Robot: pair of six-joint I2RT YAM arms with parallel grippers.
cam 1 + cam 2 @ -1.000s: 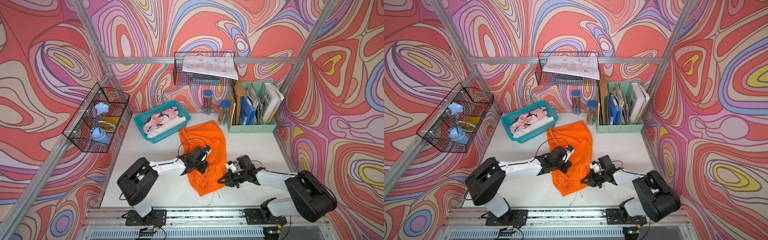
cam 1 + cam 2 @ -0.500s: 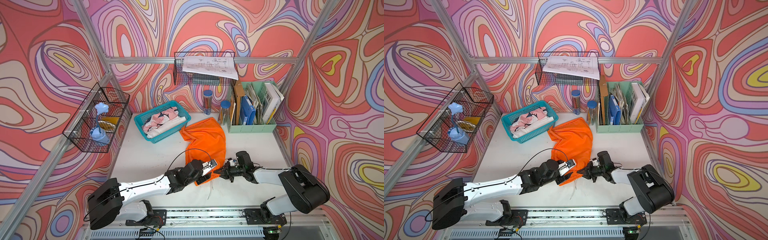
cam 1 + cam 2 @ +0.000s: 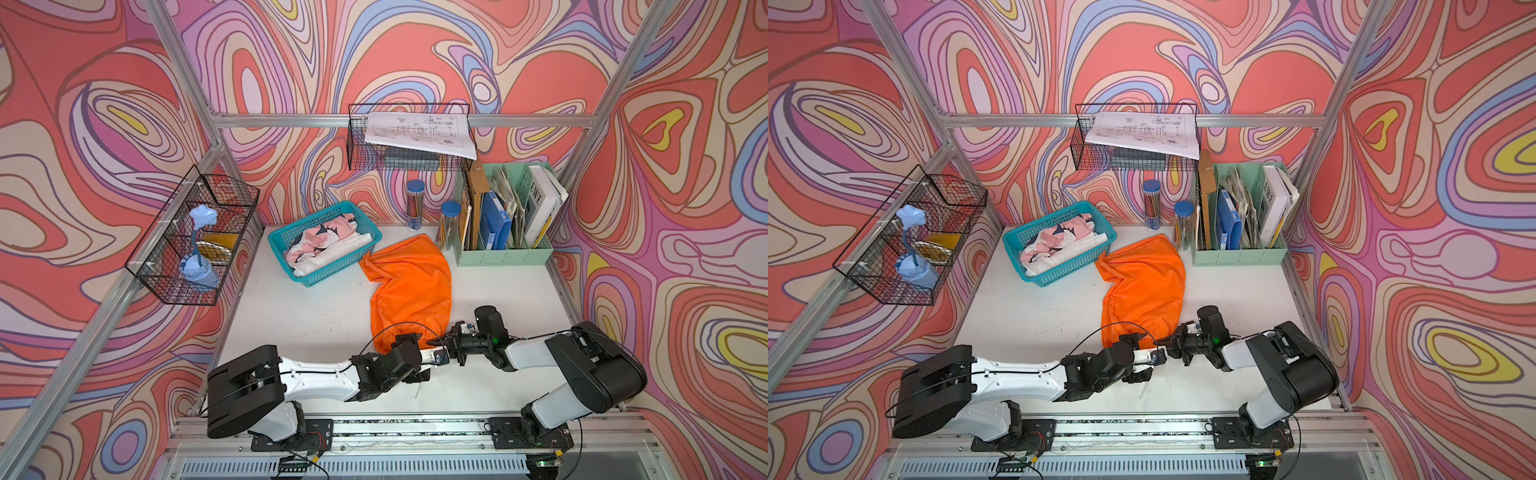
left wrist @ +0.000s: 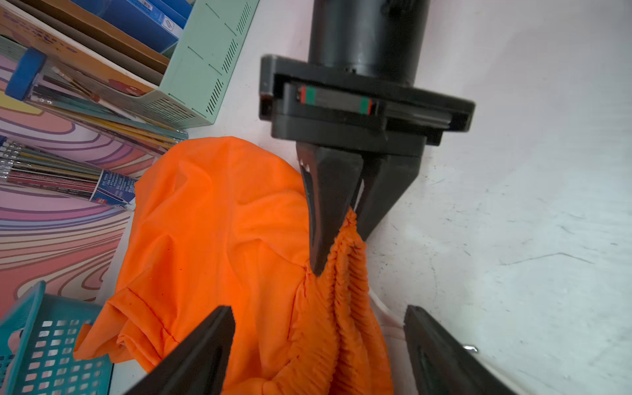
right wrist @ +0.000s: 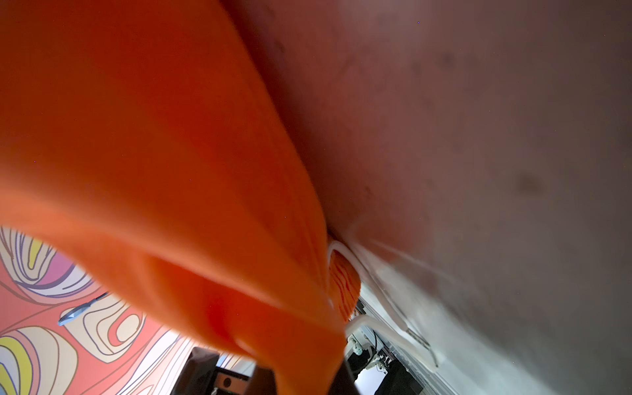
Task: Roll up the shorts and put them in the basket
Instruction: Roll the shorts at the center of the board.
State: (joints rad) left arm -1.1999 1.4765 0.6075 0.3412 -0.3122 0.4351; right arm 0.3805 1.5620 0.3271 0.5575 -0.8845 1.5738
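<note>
Currently, the bright orange fabric shorts (image 3: 409,286) lie rumpled on the white tabletop (image 3: 299,316). Their far end sits between the teal plastic mesh basket (image 3: 332,274) and the mint-green file organizer (image 3: 503,257), just beside the basket's corner, and their near end reaches toward both arms. In the left wrist view, the right gripper (image 4: 342,254) has its black jaws pressed together on the gathered elastic waistband (image 4: 342,290), pinching the bunched ridges and lifting them a little off the table. The left gripper (image 4: 318,309) has its jaws spread wide, one on each side of that waistband, and grips nothing. A thin white drawstring (image 4: 384,313) trails from the waistband onto the tabletop. Blurred orange cloth fills most of the left half of the right wrist view.
</note>
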